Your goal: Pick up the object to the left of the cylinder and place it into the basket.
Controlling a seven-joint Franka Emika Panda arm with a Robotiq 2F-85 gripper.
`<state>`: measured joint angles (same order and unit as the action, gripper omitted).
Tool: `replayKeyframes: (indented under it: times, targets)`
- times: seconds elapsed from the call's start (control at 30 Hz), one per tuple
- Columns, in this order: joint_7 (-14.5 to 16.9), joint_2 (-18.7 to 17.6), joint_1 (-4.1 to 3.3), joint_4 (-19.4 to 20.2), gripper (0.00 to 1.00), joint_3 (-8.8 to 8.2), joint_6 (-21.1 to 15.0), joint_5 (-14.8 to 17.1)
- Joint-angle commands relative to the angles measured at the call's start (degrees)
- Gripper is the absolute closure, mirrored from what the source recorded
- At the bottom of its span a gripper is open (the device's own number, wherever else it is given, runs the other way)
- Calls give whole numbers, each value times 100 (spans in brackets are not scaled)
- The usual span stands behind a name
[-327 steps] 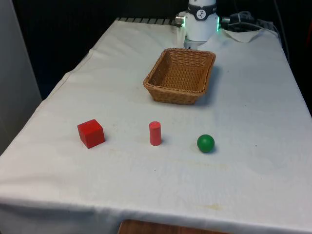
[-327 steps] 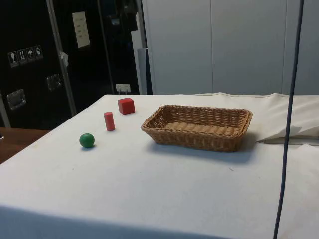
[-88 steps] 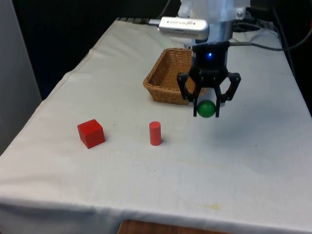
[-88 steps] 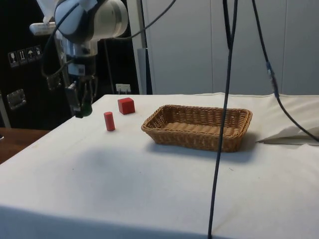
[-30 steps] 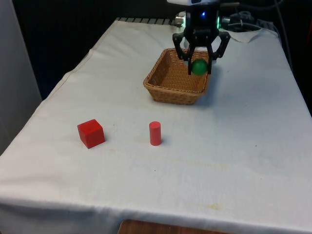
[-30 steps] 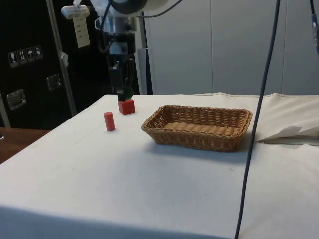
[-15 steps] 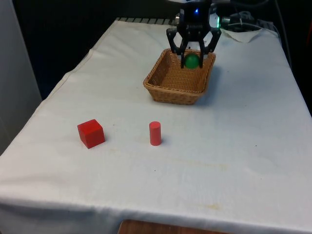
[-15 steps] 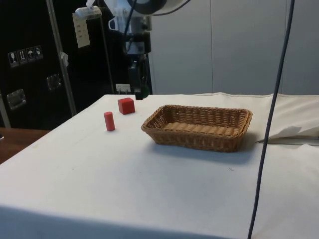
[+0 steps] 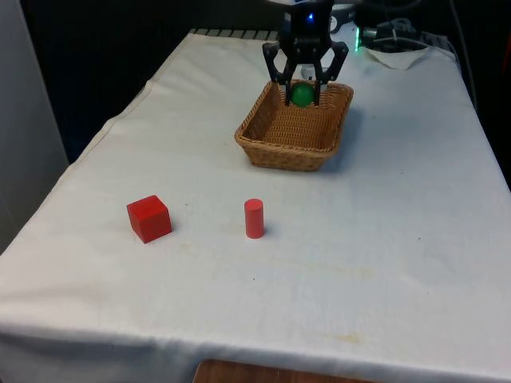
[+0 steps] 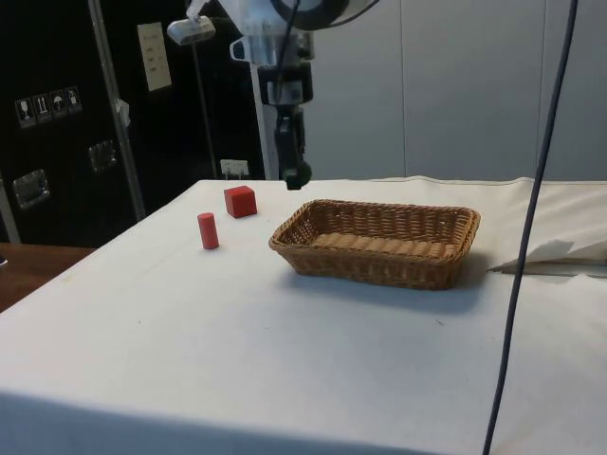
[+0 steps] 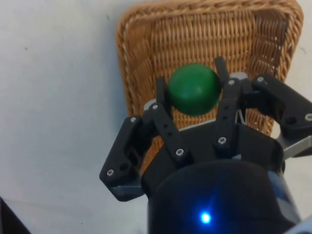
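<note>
My black gripper is shut on a green ball, carried in the air above the wicker basket. From the side, the gripper hangs over the basket's end nearest the red objects. In the wrist view the ball sits clamped between the fingers, with the basket beneath. A red cylinder stands upright on the cloth. A red cube rests at the front view's left of it.
The basket lies mid-table with nothing inside it. Cylinder and cube sit apart from it near the table's end. Cables hang down on the side view's right. White cloth spreads wide around the objects.
The gripper has carried the green ball toward the front view's left and farther back, from the cloth in front of the basket to above its far part. The grip stays shut.
</note>
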<state>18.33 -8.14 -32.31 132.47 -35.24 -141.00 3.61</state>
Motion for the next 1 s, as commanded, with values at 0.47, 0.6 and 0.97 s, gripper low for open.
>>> replayKeyframes:
  times: [0.47,0.6,0.97]
  targets:
    - [172,189,63,796,100,-74,-659,-206]
    - [246,212,74,1054,100,-74,-922,-178]
    - [332,189,80,1662,100,-11,-1713,-40]
